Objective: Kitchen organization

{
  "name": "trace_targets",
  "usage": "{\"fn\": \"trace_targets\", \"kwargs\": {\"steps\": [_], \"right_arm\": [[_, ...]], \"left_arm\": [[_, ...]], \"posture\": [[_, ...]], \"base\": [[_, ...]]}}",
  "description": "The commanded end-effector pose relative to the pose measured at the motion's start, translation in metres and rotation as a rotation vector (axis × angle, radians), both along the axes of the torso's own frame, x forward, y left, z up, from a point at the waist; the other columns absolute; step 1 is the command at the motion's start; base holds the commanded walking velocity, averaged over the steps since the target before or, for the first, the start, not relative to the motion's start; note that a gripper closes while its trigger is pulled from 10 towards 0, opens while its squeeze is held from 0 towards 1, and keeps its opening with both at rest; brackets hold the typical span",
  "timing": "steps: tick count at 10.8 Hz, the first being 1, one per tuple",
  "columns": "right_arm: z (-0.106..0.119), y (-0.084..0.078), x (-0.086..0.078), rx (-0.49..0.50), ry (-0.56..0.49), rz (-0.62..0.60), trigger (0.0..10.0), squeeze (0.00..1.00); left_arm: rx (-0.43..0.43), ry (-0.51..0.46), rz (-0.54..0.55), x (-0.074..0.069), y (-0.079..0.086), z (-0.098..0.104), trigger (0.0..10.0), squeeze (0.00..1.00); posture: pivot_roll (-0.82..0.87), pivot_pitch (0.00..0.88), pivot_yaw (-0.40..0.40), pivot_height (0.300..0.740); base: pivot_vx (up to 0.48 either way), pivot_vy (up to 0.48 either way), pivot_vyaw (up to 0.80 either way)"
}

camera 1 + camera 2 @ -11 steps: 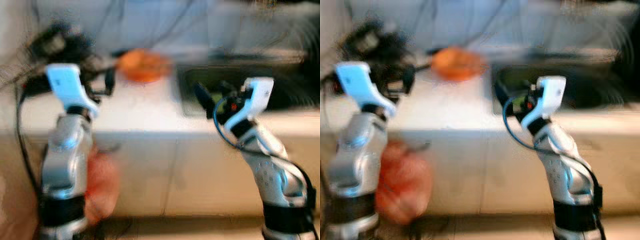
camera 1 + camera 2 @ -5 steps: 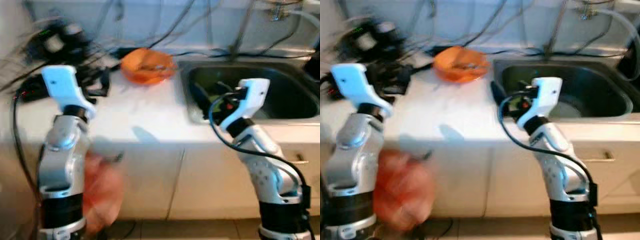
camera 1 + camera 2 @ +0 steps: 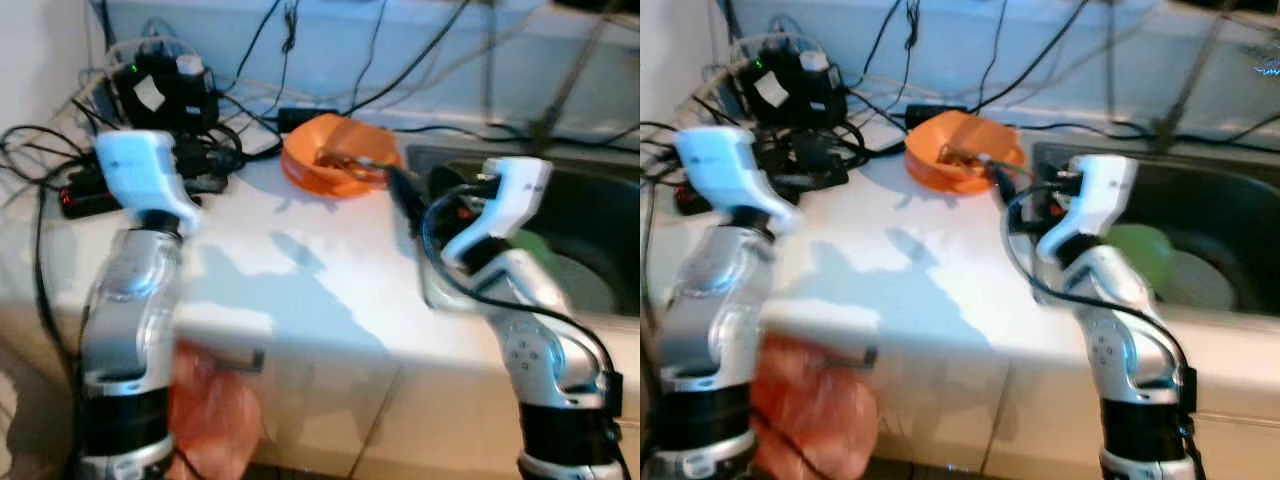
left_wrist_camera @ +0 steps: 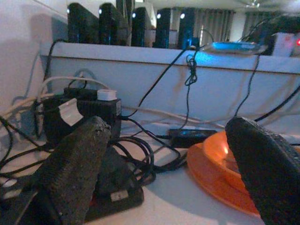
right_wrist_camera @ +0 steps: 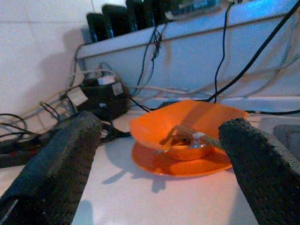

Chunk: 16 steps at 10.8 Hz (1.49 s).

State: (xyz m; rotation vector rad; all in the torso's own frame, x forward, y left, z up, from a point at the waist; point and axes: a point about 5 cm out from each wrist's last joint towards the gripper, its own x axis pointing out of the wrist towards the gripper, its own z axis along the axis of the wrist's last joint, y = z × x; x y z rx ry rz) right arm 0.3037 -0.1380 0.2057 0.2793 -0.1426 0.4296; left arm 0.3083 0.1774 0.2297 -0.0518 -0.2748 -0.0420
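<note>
An orange bowl (image 3: 958, 150) sits on an orange plate (image 5: 180, 164) at the far side of the white counter (image 3: 300, 290), just left of the sink (image 3: 1200, 240). Something brownish lies in the bowl, possibly food scraps. The right gripper (image 5: 159, 154) hovers near it, fingers spread wide and empty. The left gripper (image 4: 173, 154), also released, is raised by a tangle of black cables (image 3: 190, 150) at the far left. A green object (image 3: 1137, 250) rests in the sink.
</note>
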Motion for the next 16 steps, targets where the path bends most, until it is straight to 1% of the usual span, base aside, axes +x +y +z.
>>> {"fn": "trace_targets", "kwargs": {"steps": [1,3,5,7,8,9,10,11,13,14,15,16], "right_arm": [[0.001,-0.010,0.001,-0.009,-0.005,-0.034,10.0,0.00],[0.001,-0.009,0.001,-0.012,-0.002,-0.029,10.0,0.00],[0.001,-0.009,0.002,-0.014,-0.003,-0.027,10.0,0.00],[0.001,-0.009,0.002,-0.016,-0.001,-0.029,10.0,0.00],[0.001,-0.010,0.001,-0.014,0.001,-0.029,10.0,0.00],[0.000,-0.009,0.002,-0.017,0.013,-0.027,10.0,0.00],[-0.009,-0.008,0.002,-0.021,0.093,-0.015,10.0,0.00],[-0.019,-0.009,0.000,-0.029,0.152,-0.013,10.0,0.00],[-0.034,-0.008,-0.012,-0.038,0.243,0.001,10.0,0.00],[-0.037,-0.009,-0.017,-0.044,0.267,0.010,10.0,0.00],[-0.043,-0.012,-0.028,-0.060,0.315,0.035,10.0,0.00],[-0.050,-0.017,-0.051,-0.083,0.382,0.091,10.0,0.00]], "left_arm": [[-0.008,-0.004,-0.030,0.001,-0.009,0.002,10.0,0.00],[-0.010,0.029,-0.055,0.001,-0.014,-0.005,10.0,0.00],[0.001,0.082,-0.112,0.002,-0.022,-0.014,10.0,0.00],[0.005,0.113,-0.147,0.003,-0.028,-0.018,10.0,0.00],[0.008,0.170,-0.205,0.003,-0.034,-0.025,10.0,0.00],[0.015,0.199,-0.239,0.005,-0.037,-0.029,10.0,0.00],[0.058,0.242,-0.303,0.010,-0.041,-0.032,10.0,0.00],[0.078,0.261,-0.316,0.014,-0.041,-0.034,10.0,0.00],[0.150,0.276,-0.381,0.029,-0.044,-0.034,10.0,0.00],[0.157,0.284,-0.380,0.033,-0.042,-0.036,10.0,0.00],[0.175,0.290,-0.385,0.040,-0.040,-0.039,10.0,0.00],[0.203,0.293,-0.419,0.048,-0.041,-0.041,10.0,0.00]], "posture": [[0.07,0.000,-0.015,0.740],[0.07,0.000,-0.017,0.740],[0.07,0.000,-0.023,0.740],[0.07,0.000,-0.022,0.740],[0.06,0.000,-0.020,0.740],[0.06,0.000,-0.020,0.740],[0.06,0.002,-0.019,0.740],[0.06,0.011,-0.017,0.740],[0.04,0.039,-0.010,0.740],[0.02,0.059,-0.004,0.740],[-0.01,0.082,0.000,0.740],[-0.05,0.104,0.005,0.740]], "base": [[0.000,0.000,0.00],[0.000,0.000,0.00],[0.000,0.000,0.00],[0.000,0.000,0.00],[0.000,0.000,0.00],[0.000,0.000,0.00],[0.000,0.000,0.00],[0.000,0.000,0.00],[0.000,0.000,0.00],[0.000,0.000,0.00],[0.000,0.000,0.00],[0.000,0.000,0.00]]}}
